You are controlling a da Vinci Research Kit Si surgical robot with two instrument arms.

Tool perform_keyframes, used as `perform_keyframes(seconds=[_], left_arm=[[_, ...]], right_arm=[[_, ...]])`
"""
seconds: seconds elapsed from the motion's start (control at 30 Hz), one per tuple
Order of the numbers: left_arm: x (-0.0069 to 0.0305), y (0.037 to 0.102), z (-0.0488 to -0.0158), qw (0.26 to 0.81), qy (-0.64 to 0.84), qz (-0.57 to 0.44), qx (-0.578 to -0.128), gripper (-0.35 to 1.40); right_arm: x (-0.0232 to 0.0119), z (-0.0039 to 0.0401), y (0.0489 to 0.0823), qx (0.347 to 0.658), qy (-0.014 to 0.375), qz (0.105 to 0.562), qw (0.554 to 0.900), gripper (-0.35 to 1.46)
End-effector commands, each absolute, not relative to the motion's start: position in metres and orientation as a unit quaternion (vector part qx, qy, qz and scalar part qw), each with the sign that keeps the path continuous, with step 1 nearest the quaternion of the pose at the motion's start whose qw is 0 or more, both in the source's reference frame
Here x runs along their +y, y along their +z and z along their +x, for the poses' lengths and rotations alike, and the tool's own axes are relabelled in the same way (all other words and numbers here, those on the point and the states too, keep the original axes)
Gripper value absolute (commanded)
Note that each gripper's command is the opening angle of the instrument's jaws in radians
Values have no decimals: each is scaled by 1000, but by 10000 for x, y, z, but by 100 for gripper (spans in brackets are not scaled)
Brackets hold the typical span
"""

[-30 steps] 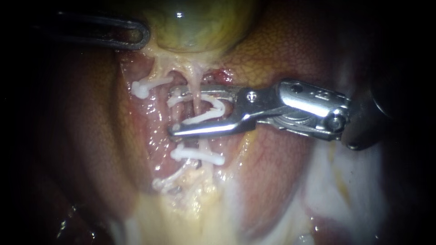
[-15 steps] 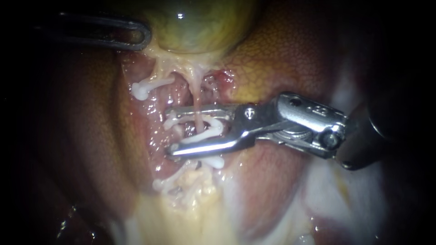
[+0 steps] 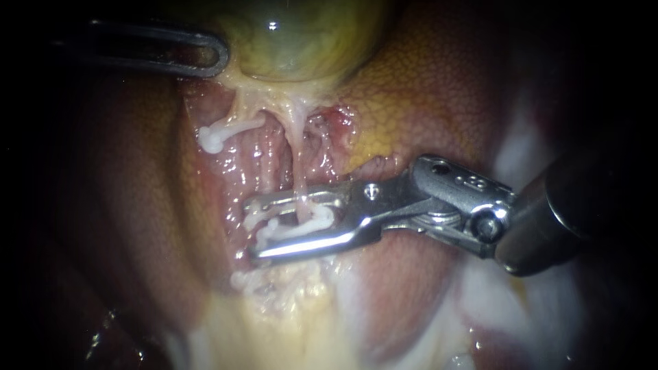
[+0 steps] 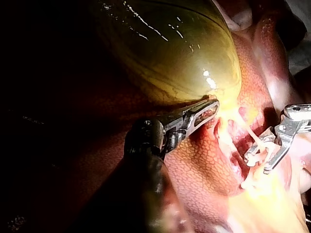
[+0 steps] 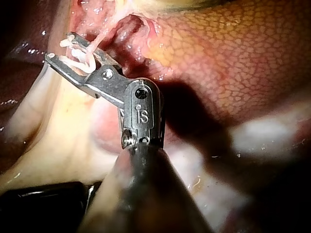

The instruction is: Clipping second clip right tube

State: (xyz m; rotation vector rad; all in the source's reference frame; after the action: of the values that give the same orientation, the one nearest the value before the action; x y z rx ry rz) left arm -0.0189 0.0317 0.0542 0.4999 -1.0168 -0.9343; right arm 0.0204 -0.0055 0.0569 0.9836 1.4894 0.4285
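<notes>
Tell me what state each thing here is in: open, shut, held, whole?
right instrument, jaws shut on a white clip, partly closed.
white clip, held between those jaws, not yet pressed flat.
right tube, whole, running in between the jaws.
clip on the left tube, shut.
left instrument, tip against the gallbladder's edge.
gallbladder, full, intact.

I am working in a surgical setting, close in on bare tissue: mottled liver and a green gallbladder fill my views, bright near the jaws and dark beyond. My right instrument is slim steel, its jaws holding a white clip from both sides; a second clip sits on tissue beyond its tips, toward the gallbladder
</notes>
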Motion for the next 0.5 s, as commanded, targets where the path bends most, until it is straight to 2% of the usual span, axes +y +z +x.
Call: perform_keyframes(seconds=[0.03,0.17,0.27,0.3,0.5], left_arm=[[317,542,-189,742,-426,228,-464,-35],[317,542,-189,742,-427,228,-464,-35],[317,542,-189,742,-427,228,-464,-35],[317,542,-189,742,-427,228,-464,-35],[317,542,-191,742,-427,228,-464,-35]], right_arm=[[-55,204,569,643,187,427,607,10],[-55,203,568,641,191,431,606,-2],[-54,203,568,637,197,437,604,-21],[-53,204,568,632,203,445,601,-35],[-51,204,575,628,216,444,601,-35]])
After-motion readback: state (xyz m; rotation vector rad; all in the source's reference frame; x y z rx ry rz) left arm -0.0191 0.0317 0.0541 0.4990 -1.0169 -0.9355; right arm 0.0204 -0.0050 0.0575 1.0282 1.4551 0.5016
